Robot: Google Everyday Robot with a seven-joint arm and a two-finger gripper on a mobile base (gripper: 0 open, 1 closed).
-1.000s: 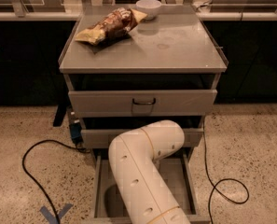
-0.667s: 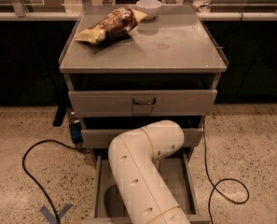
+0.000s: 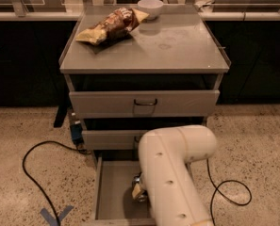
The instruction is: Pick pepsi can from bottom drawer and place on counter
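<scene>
Because the white arm (image 3: 175,168) fills the near right of the camera view, little of the work beneath it shows. The bottom drawer (image 3: 110,187) stands pulled out toward the near edge, its grey floor bare on the left. The gripper (image 3: 137,192) is down inside it, showing only as a tan and silvery bit at the arm's left flank, low over the drawer floor. It is closed, but whether on anything, I cannot tell. The pepsi can is not plainly in sight. No blue shows, and a rounded silver glint touching the gripper may be its end. I judge it lies in the drawer, under the arm.

The step in hand looks like the grasp. To do it well, take the can squarely around its middle and lift straight up. It should clear the low drawer wall and the two drawer fronts (image 3: 144,102) above before it moves outward. On the counter (image 3: 182,51), the bare near-right part suits the placing, away from the chip bag (image 3: 111,26) at the far left and white bowl (image 3: 150,7) at the far middle.

The arm enters from the near edge and rises to a rounded elbow just before the lower drawer front. From there it folds down into the drawer, its wrist hidden.
</scene>
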